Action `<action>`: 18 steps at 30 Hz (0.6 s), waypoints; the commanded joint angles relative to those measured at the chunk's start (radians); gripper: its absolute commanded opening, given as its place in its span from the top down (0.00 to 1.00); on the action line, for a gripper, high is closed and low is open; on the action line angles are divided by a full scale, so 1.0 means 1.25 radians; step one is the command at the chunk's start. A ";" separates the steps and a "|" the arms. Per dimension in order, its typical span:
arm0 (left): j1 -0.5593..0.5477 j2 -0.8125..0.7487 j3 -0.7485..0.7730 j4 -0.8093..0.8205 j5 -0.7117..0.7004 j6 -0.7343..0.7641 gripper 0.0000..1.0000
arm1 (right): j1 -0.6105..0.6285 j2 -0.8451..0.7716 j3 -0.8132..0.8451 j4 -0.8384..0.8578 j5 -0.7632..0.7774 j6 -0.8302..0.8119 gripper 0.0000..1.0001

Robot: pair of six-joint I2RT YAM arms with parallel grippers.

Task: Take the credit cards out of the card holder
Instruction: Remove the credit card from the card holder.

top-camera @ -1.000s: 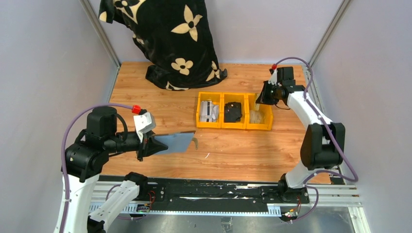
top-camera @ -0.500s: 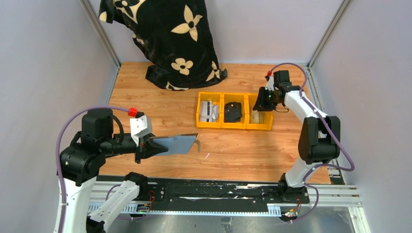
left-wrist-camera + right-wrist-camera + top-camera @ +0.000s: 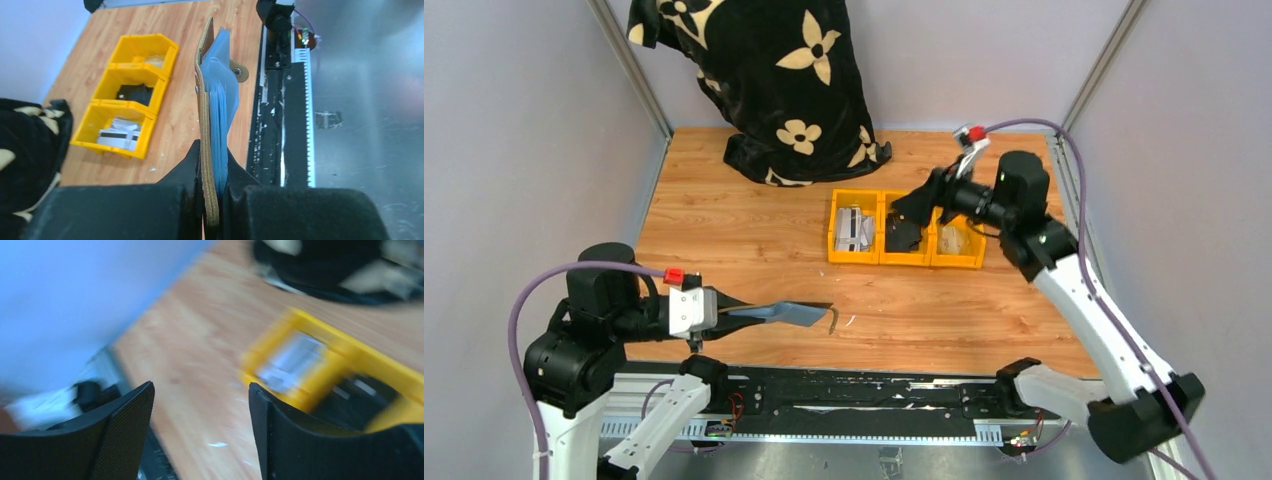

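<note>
My left gripper is shut on the brown card holder, which it holds in the air above the table's near edge. The left wrist view shows the card holder edge-on, brown cover on the left, bluish clear sleeves fanned to the right. Pale credit cards lie in the left yellow bin, and they also appear in the left wrist view. Something pale lies in the right bin. My right gripper is open and empty above the middle bin; its view is blurred, with yellow bins and bare wood in sight.
Three joined yellow bins stand mid-table. A black lumpy object fills the middle bin. A black cloth with cream flowers hangs down at the back. The black rail runs along the near edge.
My right arm swung left from the right bin to above the middle bin, and its jaws opened. My left arm drew back and slightly higher, turning the card holder flatter.
</note>
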 commanded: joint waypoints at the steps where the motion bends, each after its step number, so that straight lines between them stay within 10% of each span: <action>1: -0.003 -0.040 -0.011 0.003 0.011 0.140 1.00 | 0.264 -0.103 -0.069 0.312 -0.216 0.063 0.25; 8: -0.002 -0.104 -0.039 0.002 0.006 0.314 1.00 | 0.685 -0.091 -0.059 0.251 -0.022 -0.171 0.22; 18: -0.001 -0.154 -0.059 0.001 -0.043 0.417 1.00 | 0.854 -0.007 -0.015 0.234 0.188 -0.316 0.20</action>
